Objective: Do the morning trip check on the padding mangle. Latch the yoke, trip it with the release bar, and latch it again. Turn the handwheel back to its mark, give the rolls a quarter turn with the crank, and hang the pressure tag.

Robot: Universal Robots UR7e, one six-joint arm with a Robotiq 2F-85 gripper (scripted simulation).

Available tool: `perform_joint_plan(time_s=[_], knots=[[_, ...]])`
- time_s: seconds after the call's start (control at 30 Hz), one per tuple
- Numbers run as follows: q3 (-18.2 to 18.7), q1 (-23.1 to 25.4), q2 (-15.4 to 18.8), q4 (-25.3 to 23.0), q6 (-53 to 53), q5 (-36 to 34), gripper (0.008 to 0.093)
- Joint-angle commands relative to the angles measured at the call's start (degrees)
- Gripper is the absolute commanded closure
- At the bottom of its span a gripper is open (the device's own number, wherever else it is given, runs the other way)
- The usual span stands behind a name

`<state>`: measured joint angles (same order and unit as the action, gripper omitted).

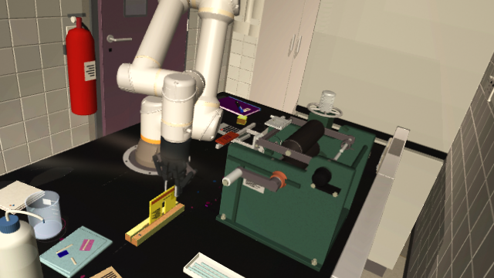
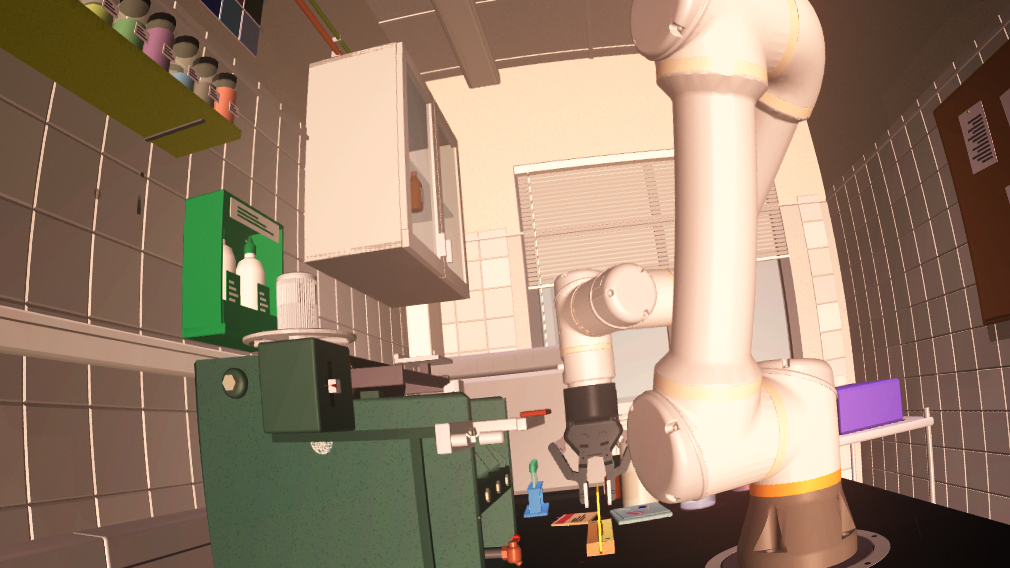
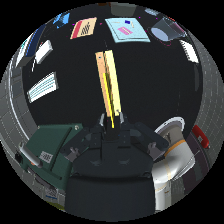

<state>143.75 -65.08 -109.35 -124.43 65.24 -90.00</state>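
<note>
The yellow pressure tag (image 1: 163, 205) stands on edge in a slotted wooden holder (image 1: 154, 224) on the black bench, its lower part hidden in the slot. My gripper (image 1: 172, 187) hangs straight down over the tag's upper end, open, with the tag's top edge (image 3: 110, 116) between the fingers and nothing held. The green padding mangle (image 1: 297, 181) stands to the right. Its crank (image 1: 254, 180) is on the front, its handwheel (image 1: 325, 108) on top at the back, and the yoke (image 1: 285, 148) lies across the black roll. The red-tipped release bar (image 1: 231, 138) sticks out at the left.
My own arm base (image 1: 148, 137) stands behind the gripper. A beaker (image 1: 44, 214), a white bottle (image 1: 17, 251), a teal pad (image 1: 75, 250) and a white tray (image 1: 212, 268) lie on the near bench. A fire extinguisher (image 1: 81, 67) hangs on the wall.
</note>
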Motion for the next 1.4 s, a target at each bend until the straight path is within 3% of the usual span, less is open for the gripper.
perform_joint_plan(time_s=[0.0,0.37,0.83,1.23,1.37], knots=[[0.2,0.0,0.3,-0.4,0.0,0.0,0.0684],[1.9,0.0,2.7,-4.6,0.0,0.0,0.0684],[2.0,0.0,2.9,-4.9,0.0,0.0,0.0689],[2.0,0.0,2.9,-4.9,0.0,0.0,0.0929],[2.1,0.0,2.9,-4.9,0.0,0.0,0.0934]])
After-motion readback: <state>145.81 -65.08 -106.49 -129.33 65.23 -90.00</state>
